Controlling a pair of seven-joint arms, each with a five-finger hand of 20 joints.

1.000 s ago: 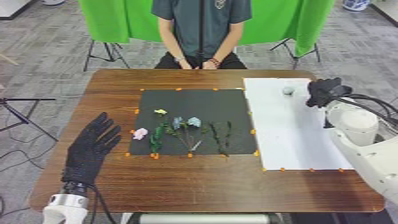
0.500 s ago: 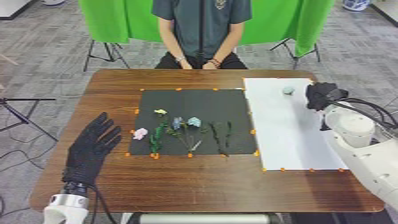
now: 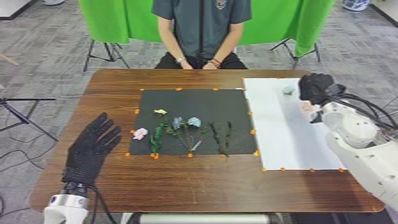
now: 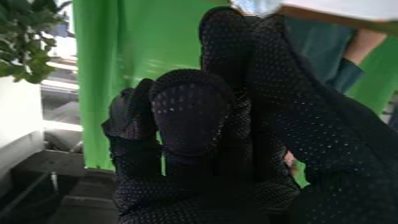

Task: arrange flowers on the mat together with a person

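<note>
Right hand, its grip impossible to tell, has one pale bloom just left and, farther left on one black mat, one yellow flower, one pink flower and two blue flowers.

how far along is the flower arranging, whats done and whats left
Partly done, it seems: a yellow flower, pink flower, blue flowers and green stems lie on the dark mat. The right robot hand is over the white mat; I can't tell if it holds anything. Likely left: the pale flower there.
</note>
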